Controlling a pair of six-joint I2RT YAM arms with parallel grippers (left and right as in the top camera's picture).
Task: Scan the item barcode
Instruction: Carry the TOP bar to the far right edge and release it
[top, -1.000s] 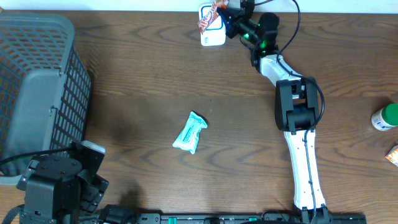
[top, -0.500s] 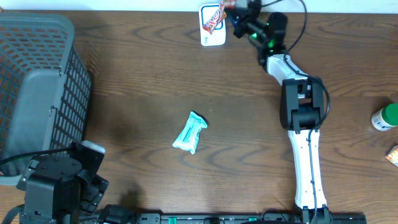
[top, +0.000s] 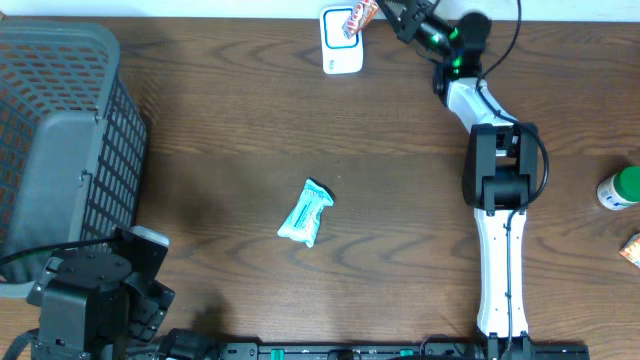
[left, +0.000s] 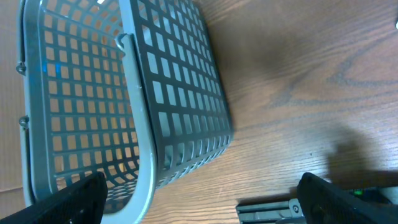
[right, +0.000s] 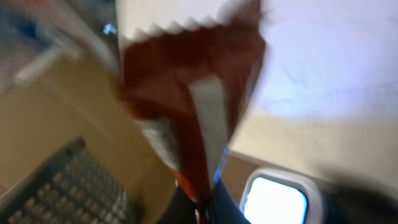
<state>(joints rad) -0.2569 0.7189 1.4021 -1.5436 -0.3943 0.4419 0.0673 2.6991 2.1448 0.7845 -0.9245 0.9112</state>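
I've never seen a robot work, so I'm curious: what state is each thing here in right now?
red packet: held aloft by right gripper
right gripper: shut on red packet
left gripper: open, empty
scanner: resting on table, window up
teal packet: lying flat on table
basket: upright
bottle: upright, capped

Table (top: 250, 130), dark wood-grain. Lying on it:
- grey mesh basket (top: 50, 120), left side
- teal packet (top: 305, 212), centre, flat
- white scanner (top: 340, 55), far edge
- green-capped bottle (top: 622, 188), right edge
- orange item (top: 631, 248), right edge, partly cut off
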